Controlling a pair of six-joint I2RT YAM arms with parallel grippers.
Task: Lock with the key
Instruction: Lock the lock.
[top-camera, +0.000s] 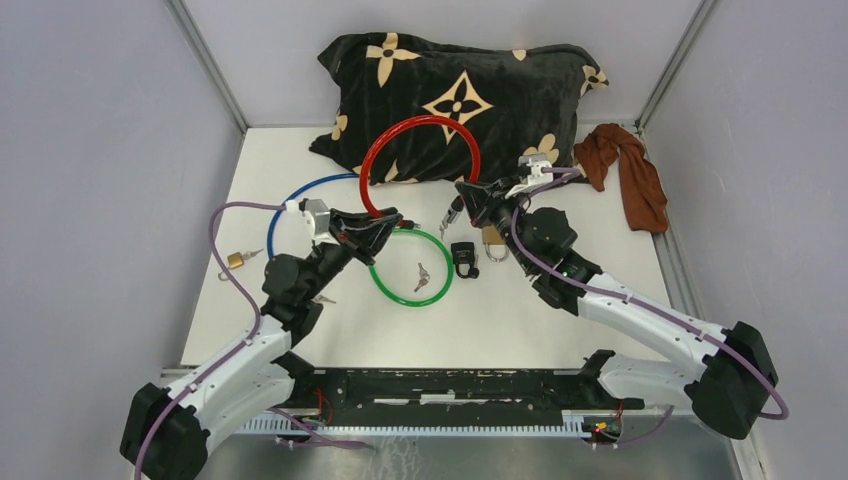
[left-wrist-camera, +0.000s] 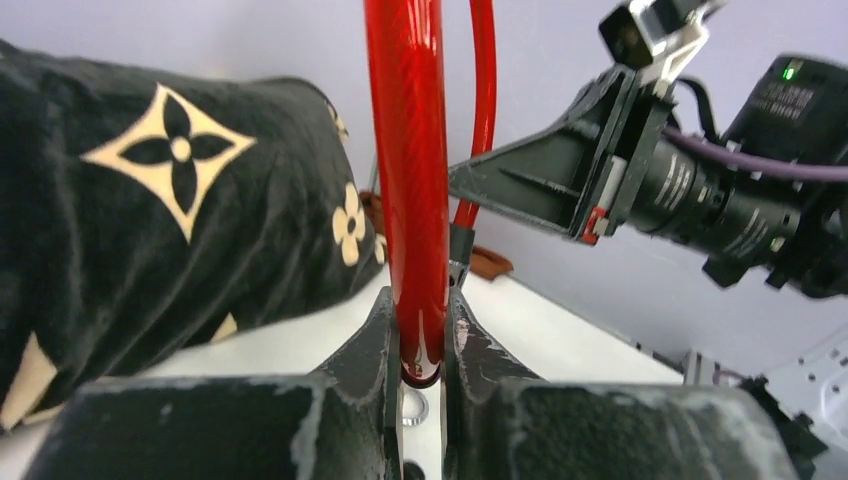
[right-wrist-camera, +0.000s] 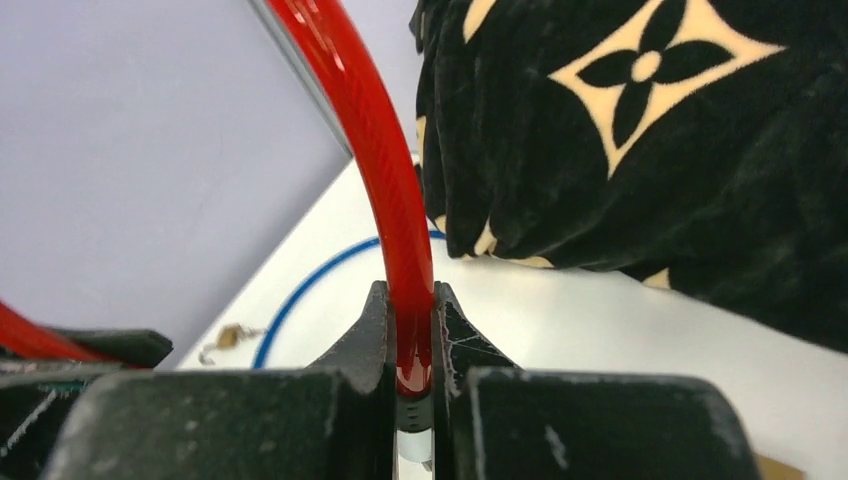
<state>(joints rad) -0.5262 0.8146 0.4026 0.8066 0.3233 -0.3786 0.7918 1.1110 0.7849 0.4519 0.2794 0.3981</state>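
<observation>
A red cable (top-camera: 420, 122) arches up over the table, one end in each gripper. My left gripper (top-camera: 398, 218) is shut on its left end, the red cable (left-wrist-camera: 412, 200) pinched between the black fingers (left-wrist-camera: 375, 340). My right gripper (top-camera: 463, 192) is shut on the other end, where the red cable (right-wrist-camera: 395, 210) runs down into a black collar and a white tip between the jaws. A key (top-camera: 421, 275) lies on the table inside a green cable loop (top-camera: 385, 285). A small black lock body (top-camera: 464, 258) sits just right of that loop.
A black patterned pillow (top-camera: 500, 90) fills the back of the table. A brown cloth (top-camera: 635, 180) lies at the right wall. A blue cable loop (top-camera: 285, 200) and a small brass padlock (top-camera: 236, 259) are at the left, and another brass padlock (top-camera: 493, 243) lies under the right arm.
</observation>
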